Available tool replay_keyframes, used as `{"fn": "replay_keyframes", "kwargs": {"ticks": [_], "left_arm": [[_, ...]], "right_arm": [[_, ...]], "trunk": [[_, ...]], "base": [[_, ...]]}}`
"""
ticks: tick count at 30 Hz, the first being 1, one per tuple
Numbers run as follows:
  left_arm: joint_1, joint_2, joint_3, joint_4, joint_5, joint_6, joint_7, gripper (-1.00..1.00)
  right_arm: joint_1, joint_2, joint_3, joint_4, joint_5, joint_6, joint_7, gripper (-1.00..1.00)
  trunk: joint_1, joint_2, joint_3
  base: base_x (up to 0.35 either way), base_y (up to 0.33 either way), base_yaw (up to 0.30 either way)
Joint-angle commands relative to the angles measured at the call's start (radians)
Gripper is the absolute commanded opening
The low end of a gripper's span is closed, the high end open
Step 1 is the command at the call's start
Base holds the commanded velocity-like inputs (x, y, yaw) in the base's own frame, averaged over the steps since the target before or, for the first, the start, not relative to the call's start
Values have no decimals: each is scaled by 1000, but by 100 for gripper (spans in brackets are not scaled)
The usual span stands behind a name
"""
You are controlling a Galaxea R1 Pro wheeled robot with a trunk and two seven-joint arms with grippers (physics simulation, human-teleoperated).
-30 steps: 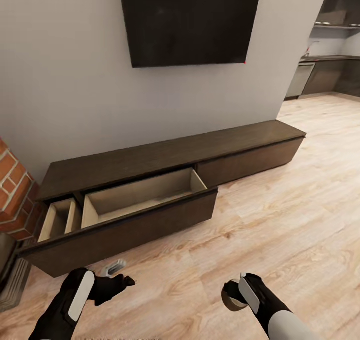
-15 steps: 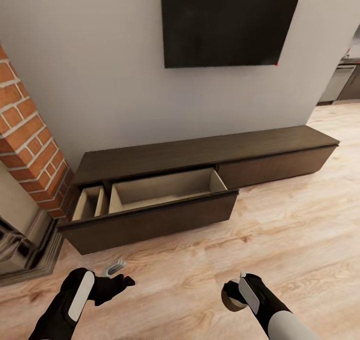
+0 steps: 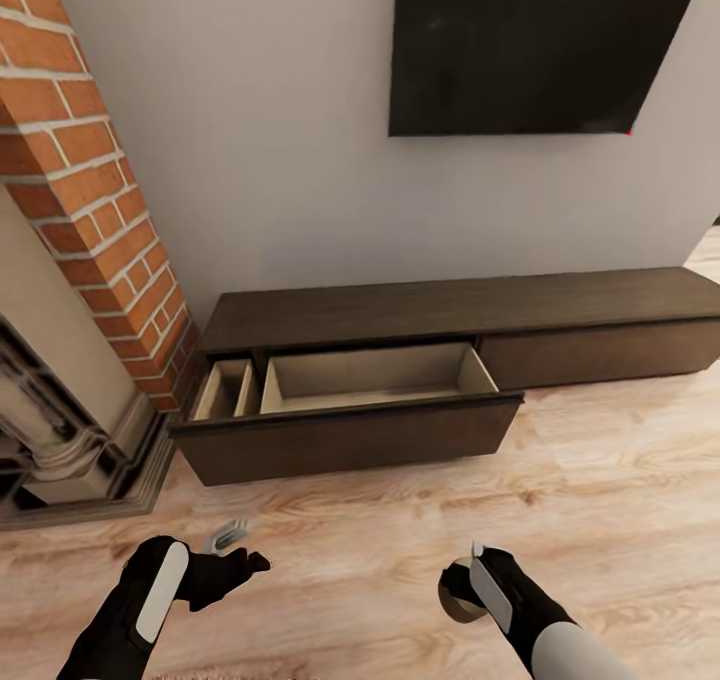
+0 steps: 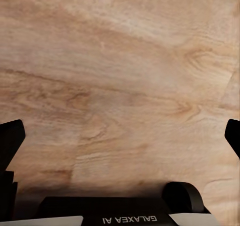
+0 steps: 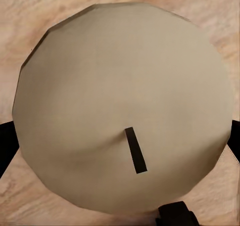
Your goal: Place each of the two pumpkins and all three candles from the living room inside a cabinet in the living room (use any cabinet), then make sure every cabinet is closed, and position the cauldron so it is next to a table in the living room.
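Note:
The cabinet [image 3: 450, 305] is a long, low dark-brown unit against the wall under the TV. Its wide left drawer [image 3: 350, 440] stands pulled out, pale beige inside with nothing visible in it. A candle [image 5: 120, 111], olive-grey with a short dark wick, sits between the fingers of my right gripper [image 3: 462, 590], which is shut on it low over the floor in front of the cabinet. In the head view the candle [image 3: 455, 600] peeks out beneath that hand. My left gripper [image 3: 240, 550] hangs open over bare planks, its fingers [image 4: 10, 141] spread wide. Pumpkins, cauldron and table are out of view.
A brick fireplace [image 3: 80, 190] with a pale stone surround [image 3: 60, 430] stands left of the cabinet, close to the drawer's left end. A black TV [image 3: 530, 45] hangs on the wall. Light wood floor [image 3: 600, 500] stretches between me and the cabinet.
The whole view has swung to the left: cabinet and TV slid right in the picture, and more of the fireplace came in. Both arms hold the same pose, the candle still gripped.

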Motion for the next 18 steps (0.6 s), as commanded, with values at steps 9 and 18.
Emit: {"fn": "replay_keyframes", "kwargs": {"ticks": [9,18], "left_arm": [[0,1,0,0,0,0,0,100],[0,1,0,0,-1,-1,-1,100]], "right_arm": [[0,1,16,1,1,3,-1,-100],[-1,0,16,4,1,2,-2,-100]], "trunk": [[0,0,0],[0,0,0]], "base": [[0,0,282],[0,0,282]]}}
